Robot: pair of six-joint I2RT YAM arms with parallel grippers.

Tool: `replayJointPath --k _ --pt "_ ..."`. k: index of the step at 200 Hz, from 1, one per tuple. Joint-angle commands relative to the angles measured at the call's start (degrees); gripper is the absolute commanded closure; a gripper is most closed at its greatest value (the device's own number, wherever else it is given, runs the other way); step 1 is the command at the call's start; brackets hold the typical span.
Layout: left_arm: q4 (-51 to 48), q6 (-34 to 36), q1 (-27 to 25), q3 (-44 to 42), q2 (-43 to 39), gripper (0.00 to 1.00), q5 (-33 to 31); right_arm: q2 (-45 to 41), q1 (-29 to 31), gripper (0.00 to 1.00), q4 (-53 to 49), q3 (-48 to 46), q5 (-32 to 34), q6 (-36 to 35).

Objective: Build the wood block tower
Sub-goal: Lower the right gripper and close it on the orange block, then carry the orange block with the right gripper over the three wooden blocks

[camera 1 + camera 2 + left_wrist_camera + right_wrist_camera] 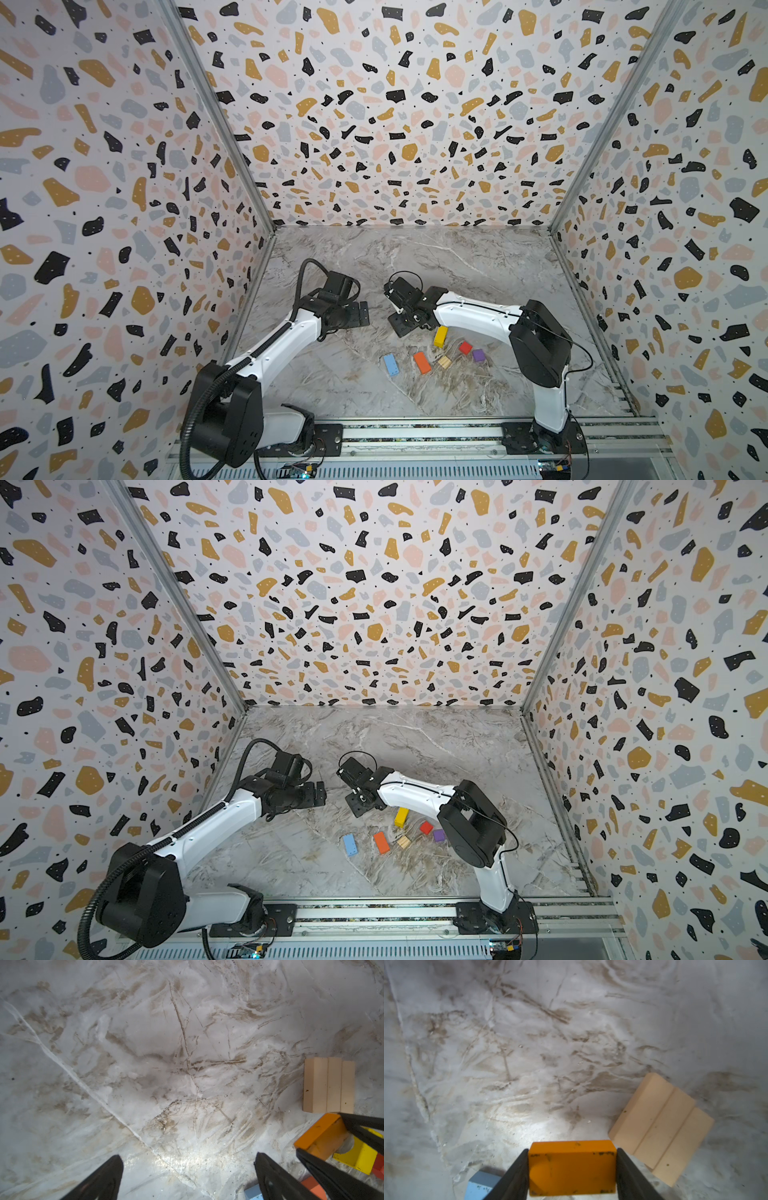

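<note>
Right gripper [572, 1149] clamps an orange block [571, 1172] near three tan blocks [660, 1126] around the desk's [529, 1043] middle, while left gripper [188, 1155] spreads wide alongside.

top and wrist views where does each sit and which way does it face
Top views: high over the rail, looking down onto the table; left arm and right arm show.
Left wrist: on the left arm, facing down at the table; open left gripper shows.
Right wrist: on the right arm, facing down; right gripper shut on an orange block.
Shared: both wrist views catch three tan blocks and that orange block.
</note>
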Motion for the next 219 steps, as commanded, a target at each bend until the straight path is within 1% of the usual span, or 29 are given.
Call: replayJointPath --k 1,50,97,158,219 --pt "1.65 0.29 0.26 -0.87 0.16 0.00 0.97 -2.70 -2.18 0.47 -4.74 3.01 2.27 5.12" --pt "2.76 1.46 0.22 -0.81 -0.19 0.00 2.03 -0.74 -7.07 0.47 -4.83 3.61 1.88 9.68" --pt "3.57 1.43 0.21 -0.96 0.45 0.00 3.69 1.30 -9.23 0.47 -3.38 3.59 1.47 12.14" --pt "4.61 1.04 0.21 -1.73 1.04 0.00 4.86 3.52 -9.42 0.47 -2.13 3.62 1.44 13.59" --pt "5.23 0.89 0.25 -2.19 1.16 0.00 5.48 3.57 -9.37 0.48 -1.56 3.60 1.69 13.87"
